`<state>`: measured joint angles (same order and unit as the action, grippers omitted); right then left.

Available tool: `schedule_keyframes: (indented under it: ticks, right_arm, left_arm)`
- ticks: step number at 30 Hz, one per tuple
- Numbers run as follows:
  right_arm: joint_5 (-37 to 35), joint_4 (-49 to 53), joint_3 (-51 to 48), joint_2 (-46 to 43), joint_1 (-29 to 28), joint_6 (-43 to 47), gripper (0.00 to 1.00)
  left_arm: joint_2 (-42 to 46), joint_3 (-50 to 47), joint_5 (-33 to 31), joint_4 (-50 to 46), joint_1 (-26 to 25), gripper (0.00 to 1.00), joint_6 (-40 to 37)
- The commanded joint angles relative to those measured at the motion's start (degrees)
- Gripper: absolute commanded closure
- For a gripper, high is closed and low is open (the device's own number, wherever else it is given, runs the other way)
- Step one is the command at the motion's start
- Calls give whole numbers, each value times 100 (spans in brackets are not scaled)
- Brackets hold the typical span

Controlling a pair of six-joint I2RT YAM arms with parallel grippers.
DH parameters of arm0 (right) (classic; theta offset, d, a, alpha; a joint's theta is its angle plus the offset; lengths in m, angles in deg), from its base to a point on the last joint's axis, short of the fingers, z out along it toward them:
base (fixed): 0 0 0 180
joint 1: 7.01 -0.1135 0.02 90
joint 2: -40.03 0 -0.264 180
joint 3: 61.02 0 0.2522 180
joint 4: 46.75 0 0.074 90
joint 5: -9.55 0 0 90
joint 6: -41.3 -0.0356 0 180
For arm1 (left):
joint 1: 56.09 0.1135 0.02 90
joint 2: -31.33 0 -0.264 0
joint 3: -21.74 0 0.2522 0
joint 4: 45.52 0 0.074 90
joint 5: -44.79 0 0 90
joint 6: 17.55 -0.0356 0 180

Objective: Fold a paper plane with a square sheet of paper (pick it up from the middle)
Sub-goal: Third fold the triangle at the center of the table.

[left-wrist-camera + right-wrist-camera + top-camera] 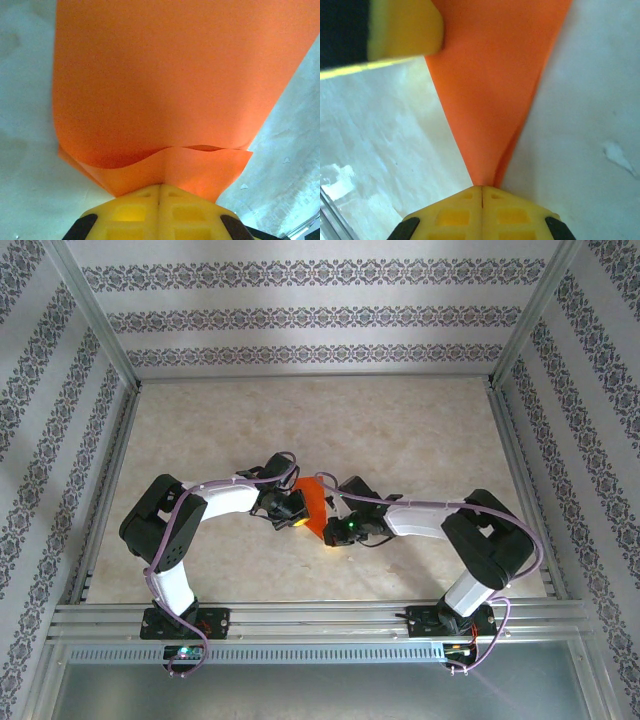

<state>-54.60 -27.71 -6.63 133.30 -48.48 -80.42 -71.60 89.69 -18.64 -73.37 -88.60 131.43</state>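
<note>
The square sheet of paper (312, 500) is bright orange-red, folded double, and lying on the table between both arms at the middle of the top view. My left gripper (298, 514) is shut on its layered edge; in the left wrist view the yellow fingertips (160, 186) pinch two wavy layers of the sheet (165, 90). My right gripper (332, 533) is shut on the opposite end, where the paper (495, 90) narrows to a point between the closed jaws (482, 188). A yellow finger of the left gripper (405, 30) appears at the top left of the right wrist view.
The beige marbled table (400, 430) lies bare behind and beside the arms. Aluminium frame posts (95, 315) and patterned walls (300, 320) close it in on three sides. A metal rail (320, 618) runs along the near edge at the arm bases.
</note>
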Motion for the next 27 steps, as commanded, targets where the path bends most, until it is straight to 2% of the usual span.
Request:
schedule_keyframes:
  ticks: [1,7,18,27]
  right_arm:
    - [96,632,-219,-224,49,100,97]
    - [0,358,-7,-800,131,40,96]
    - [-27,123,653,200,13,98,96]
    - [-156,262,649,601,15,88,97]
  left_arm:
    - [-641,-343,-791,-665,34,95,-114]
    - [-581,-225,-635,-622,32,95,-176]
    - [-443,-143,-578,-639,30,95,-186]
    - [-18,56,-411,-351,33,94,-430]
